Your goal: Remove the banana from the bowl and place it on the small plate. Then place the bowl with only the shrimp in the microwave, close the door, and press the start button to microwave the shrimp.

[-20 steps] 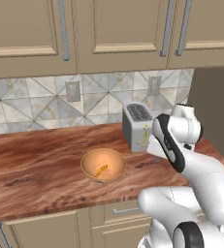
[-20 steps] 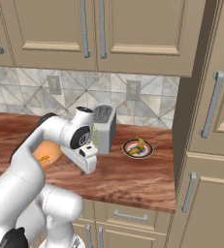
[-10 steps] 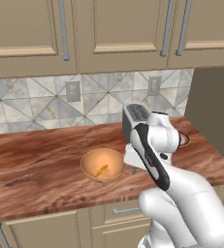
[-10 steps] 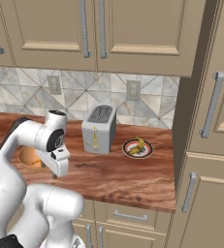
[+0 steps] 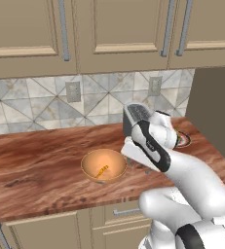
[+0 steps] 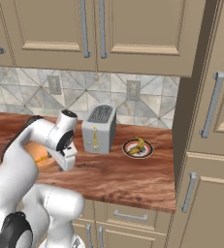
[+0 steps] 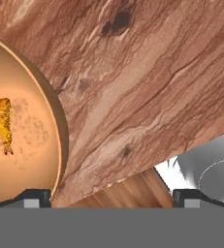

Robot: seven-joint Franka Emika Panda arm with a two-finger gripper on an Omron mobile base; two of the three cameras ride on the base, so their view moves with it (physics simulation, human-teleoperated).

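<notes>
The orange-tan bowl sits on the wooden counter with only the tiny shrimp inside; in the hand view the bowl lies at the left with the shrimp in it. The banana lies on the small plate, right of the toaster. My gripper hangs low just right of the bowl's rim, open and holding nothing, its fingertips spread wide over bare counter. In the right base view the arm hides part of the bowl. The microwave and its door are out of view.
A silver toaster stands at the back of the counter between bowl and plate. Beige cabinets hang above, and a tall cabinet closes off the right end. The counter's front edge runs close to the bowl.
The arm has swung left from in front of the toaster to the bowl's right side, and the hand has stayed at about the same height above the counter. Bowl, banana and plate have not moved.
</notes>
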